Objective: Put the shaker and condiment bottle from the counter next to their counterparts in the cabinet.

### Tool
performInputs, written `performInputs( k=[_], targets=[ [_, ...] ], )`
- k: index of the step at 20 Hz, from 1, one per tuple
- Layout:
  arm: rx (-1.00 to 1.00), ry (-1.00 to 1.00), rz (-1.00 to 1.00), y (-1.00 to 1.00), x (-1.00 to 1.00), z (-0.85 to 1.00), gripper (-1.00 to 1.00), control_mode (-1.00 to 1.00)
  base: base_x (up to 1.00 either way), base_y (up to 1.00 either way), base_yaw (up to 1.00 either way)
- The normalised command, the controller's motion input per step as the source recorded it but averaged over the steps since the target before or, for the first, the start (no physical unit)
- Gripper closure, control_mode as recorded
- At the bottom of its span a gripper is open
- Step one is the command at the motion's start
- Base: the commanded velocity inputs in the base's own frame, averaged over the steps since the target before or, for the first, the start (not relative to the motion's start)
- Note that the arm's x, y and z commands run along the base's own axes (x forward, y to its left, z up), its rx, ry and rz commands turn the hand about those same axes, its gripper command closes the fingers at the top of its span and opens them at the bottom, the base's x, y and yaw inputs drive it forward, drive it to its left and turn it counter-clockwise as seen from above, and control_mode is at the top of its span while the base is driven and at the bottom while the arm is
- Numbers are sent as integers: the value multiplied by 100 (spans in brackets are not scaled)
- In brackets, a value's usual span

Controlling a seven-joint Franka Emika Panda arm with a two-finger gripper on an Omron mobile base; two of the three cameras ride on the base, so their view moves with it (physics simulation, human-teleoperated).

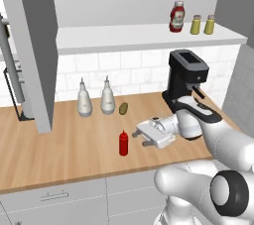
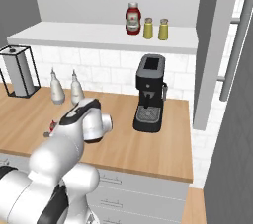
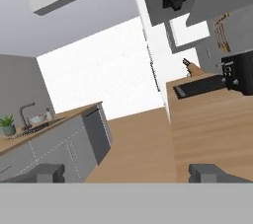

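Observation:
The slim red condiment bottle [image 1: 123, 143] stands upright on the wooden counter [image 1: 74, 144]; in the right base view a sliver of the condiment bottle [image 2: 52, 124] peeks out behind my arm. My gripper [image 1: 143, 137] hangs level just right of it, pointing past it, a small gap away. The fingertips [image 3: 47, 172] stand far apart with nothing between them, so the gripper [image 3: 127, 173] is open. On the cabinet shelf [image 1: 124, 35] two olive-yellow shakers [image 1: 196, 25] [image 1: 210, 25] stand side by side right of the stout labelled red bottle [image 1: 177, 17].
Two grey-white spouted bottles [image 1: 84, 101] [image 1: 107, 98] and a small olive lump [image 1: 123, 108] sit behind the red bottle. A black coffee machine [image 1: 186, 78] stands at the right. An open grey cabinet door [image 1: 37, 50] hangs at the left, a paper-towel holder [image 2: 20, 72] beyond it.

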Motion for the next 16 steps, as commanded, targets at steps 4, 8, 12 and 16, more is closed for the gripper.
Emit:
performInputs(
  k=[4, 8, 12, 16],
  targets=[
    [0, 0, 0, 6, -2, -20, -100, -100, 0, 0, 0],
    [0, -1, 0, -1, 0, 0, -100, -100, 0, 0, 0],
    [-7, -9, -1, -6, 0, -14, -100, -100, 0, 0, 0],
    [-13, -13, -12, 0, 11, -22, -100, -100, 0, 0, 0]
  ],
)
